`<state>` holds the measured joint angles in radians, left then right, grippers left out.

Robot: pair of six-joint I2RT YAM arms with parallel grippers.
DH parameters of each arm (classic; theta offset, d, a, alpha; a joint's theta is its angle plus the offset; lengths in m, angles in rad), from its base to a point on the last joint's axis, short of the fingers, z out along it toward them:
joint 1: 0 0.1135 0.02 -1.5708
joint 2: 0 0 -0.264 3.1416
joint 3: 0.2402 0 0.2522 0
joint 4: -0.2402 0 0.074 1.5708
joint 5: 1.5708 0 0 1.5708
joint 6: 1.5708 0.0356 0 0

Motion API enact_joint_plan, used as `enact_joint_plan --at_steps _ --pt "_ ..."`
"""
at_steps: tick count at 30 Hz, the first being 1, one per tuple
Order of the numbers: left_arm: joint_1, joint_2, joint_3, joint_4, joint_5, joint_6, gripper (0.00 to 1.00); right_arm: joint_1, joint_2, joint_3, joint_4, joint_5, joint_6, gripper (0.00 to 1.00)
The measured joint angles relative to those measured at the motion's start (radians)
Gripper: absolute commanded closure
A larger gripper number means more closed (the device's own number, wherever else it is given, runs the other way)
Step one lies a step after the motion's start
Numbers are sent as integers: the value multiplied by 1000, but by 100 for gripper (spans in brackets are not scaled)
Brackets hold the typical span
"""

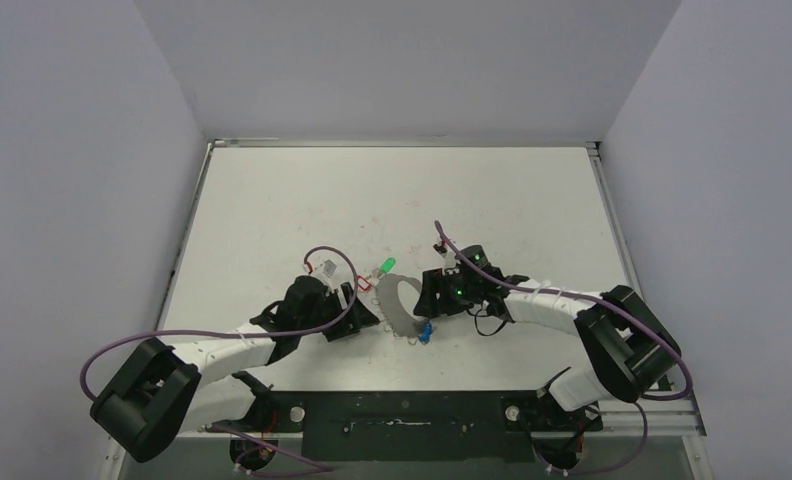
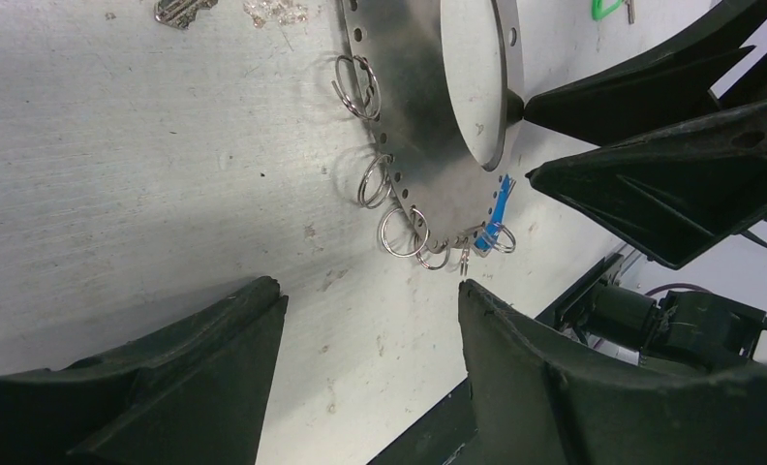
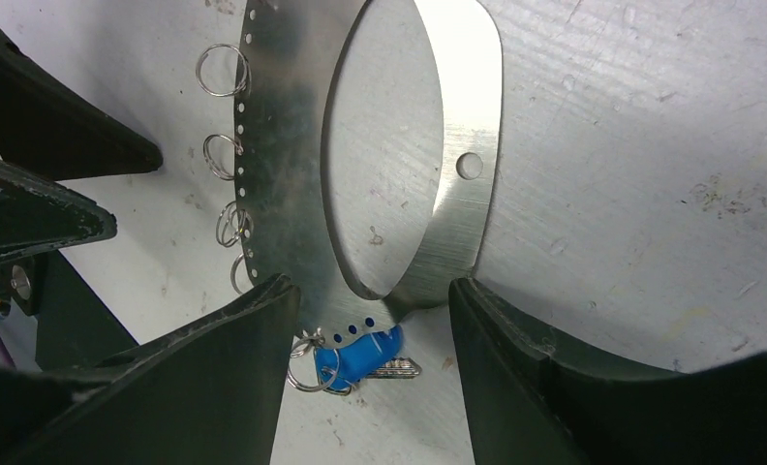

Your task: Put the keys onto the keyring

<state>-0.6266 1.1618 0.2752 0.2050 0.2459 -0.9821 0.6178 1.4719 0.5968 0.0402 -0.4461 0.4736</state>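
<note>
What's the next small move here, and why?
Probably close the right gripper on the near end of the large silver sheet-metal hoop: that end sits between its open jaws. The small blue-tagged silver key already hangs from a wire loop there; the green-tagged silver key lies loose beyond, so the hoop likely needs steadying first.

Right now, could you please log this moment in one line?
left gripper: open, beside keyring | right gripper: straddling keyring's end, grip unclear | blue-tagged key: on keyring | green-tagged key: loose
</note>
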Motion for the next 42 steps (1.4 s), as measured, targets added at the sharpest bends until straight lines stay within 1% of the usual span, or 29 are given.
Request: enact_joint_plan --at_steps 6,10,13,17,23,29,32,36,42 --pt "0 1 0 -3 6 11 38 19 -5 0 -15 2 -21 30" --pt "0 -37 -4 -45 6 39 38 36 -48 9 -80 22 -91 25" --pt "0 -102 -11 -93 -1 65 38 79 -92 50 -155 52 -179 23" --pt "0 -216 -17 -150 -26 101 38 145 -122 113 -199 100 -284 22" --pt "0 -378 -19 -258 -79 146 38 218 -200 116 -184 134 -425 21" --pt "0 -517 -24 -364 -127 179 37 272 -292 59 -128 120 -614 21" --pt "0 -570 -32 -396 -148 183 37 306 -305 42 -123 128 -670 21" --pt "0 -607 -46 -433 -180 179 38 370 -302 41 -116 212 -647 21" --pt "0 -585 -47 -479 -218 163 37 458 -212 88 -138 405 -474 24"
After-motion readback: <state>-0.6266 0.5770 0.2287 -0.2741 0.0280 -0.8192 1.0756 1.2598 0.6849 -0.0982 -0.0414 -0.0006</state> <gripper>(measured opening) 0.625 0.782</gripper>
